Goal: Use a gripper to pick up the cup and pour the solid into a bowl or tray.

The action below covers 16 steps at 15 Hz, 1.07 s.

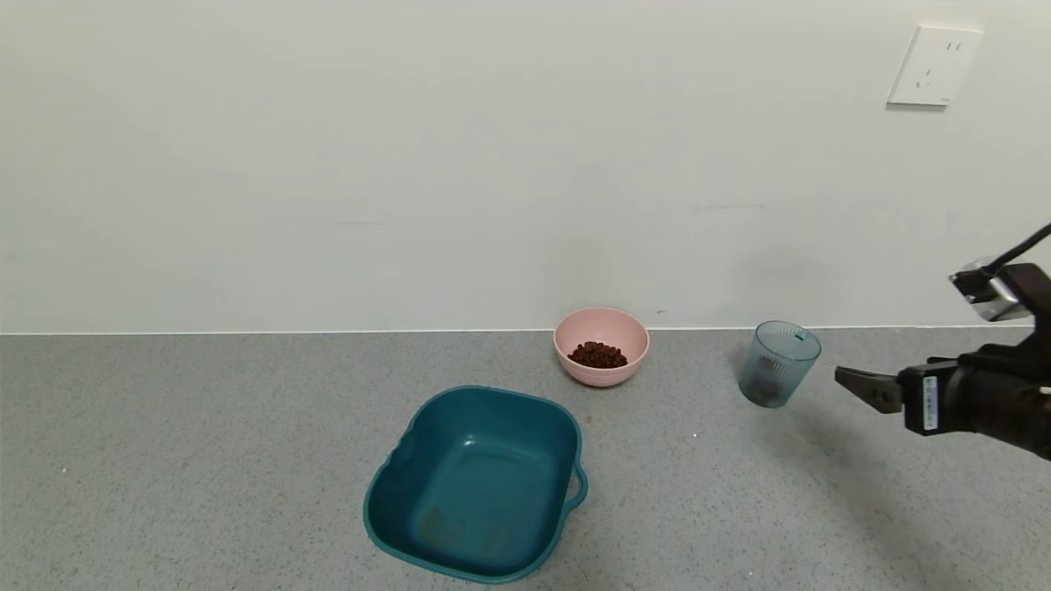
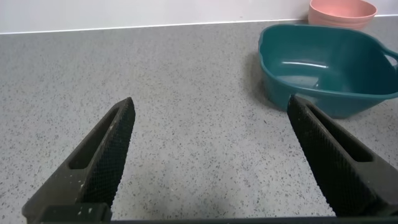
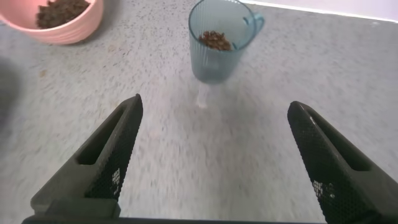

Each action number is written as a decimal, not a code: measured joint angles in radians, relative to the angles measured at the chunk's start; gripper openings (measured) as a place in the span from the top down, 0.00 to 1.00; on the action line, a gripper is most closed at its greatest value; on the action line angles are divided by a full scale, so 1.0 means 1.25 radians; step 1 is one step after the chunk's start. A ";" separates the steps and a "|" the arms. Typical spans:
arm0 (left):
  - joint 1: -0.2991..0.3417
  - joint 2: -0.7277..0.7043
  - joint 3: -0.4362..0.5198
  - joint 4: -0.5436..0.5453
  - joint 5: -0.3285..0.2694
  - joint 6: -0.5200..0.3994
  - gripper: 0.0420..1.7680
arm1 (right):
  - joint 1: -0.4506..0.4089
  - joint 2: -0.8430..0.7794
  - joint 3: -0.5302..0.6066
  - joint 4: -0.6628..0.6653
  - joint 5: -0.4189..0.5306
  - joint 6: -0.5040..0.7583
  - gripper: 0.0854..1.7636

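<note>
Head view takes in the whole grey counter: the teal tub at lower centre, the pink bowl behind it by the wall, the cup right of centre, and the right gripper entering from the right edge at mid height. That arm reaches in roughly level, its claw tip pointing toward the cup and stopping short of it, with bare counter between them. A white wall socket sits in the upper right corner.

The right wrist view shows what the head view only hints at: a small clump of the solid lies in the bottom of the cup, and more brown pellets fill the pink bowl in the upper left corner of that frame. Here the right gripper has its jaws spread wide apart, holding nothing; the cup stands upright at top centre, beyond the fingertips and lined up with the gap between them, not yet between the fingers.

The left wrist view alone shows the left gripper, out of the head camera's sight. Its jaws are also wide apart and empty above the counter, with the teal tub at upper right and the rim of the pink bowl just behind it.
</note>
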 joint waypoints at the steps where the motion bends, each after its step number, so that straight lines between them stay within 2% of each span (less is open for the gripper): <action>1: 0.000 0.000 0.000 0.000 0.000 0.000 0.00 | 0.001 -0.057 0.002 0.055 -0.002 0.000 0.04; 6: 0.000 0.000 0.000 0.001 0.000 0.000 0.00 | -0.008 -0.363 0.007 0.311 -0.050 0.000 0.04; 10: 0.000 0.000 0.000 0.001 0.000 0.000 0.00 | -0.018 -0.608 0.007 0.472 -0.070 -0.002 0.04; 14: 0.000 0.000 0.000 0.001 0.000 0.000 0.00 | -0.120 -0.801 0.004 0.534 -0.078 -0.031 0.04; 16: 0.000 0.000 0.000 0.001 0.000 0.000 0.00 | -0.141 -0.875 0.008 0.569 -0.048 -0.045 0.04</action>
